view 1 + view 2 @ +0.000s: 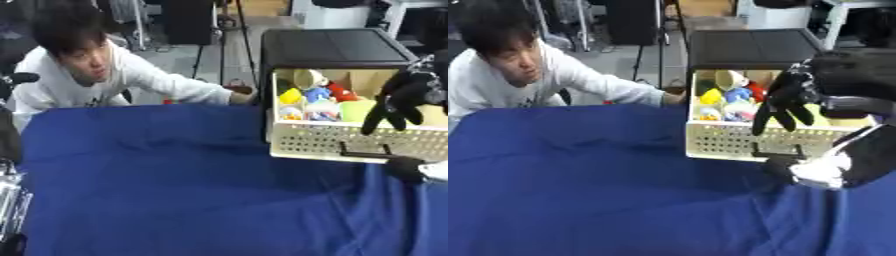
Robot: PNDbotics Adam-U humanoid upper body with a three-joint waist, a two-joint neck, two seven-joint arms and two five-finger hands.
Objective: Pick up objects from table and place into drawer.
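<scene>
A cream drawer (350, 142) with a perforated front stands pulled out of a black cabinet (337, 47) at the table's far right. Inside lie several toys: a yellow one (290, 95), a blue one (317, 93), a red one (344, 93) and a pale green one (354, 110). My right hand (785, 102) hangs over the drawer's right front part, open, fingers pointing down, with nothing in it. A black and white part of my right hand is held in front of the drawer; which part it is I cannot make out. My left hand (10, 200) shows only as black fingers and silver parts at the left edge.
A blue cloth (175, 180) covers the table. A person leans in at the far left, with one hand (241, 96) at the cabinet's left side by the drawer. Chair legs and furniture stand on the floor behind.
</scene>
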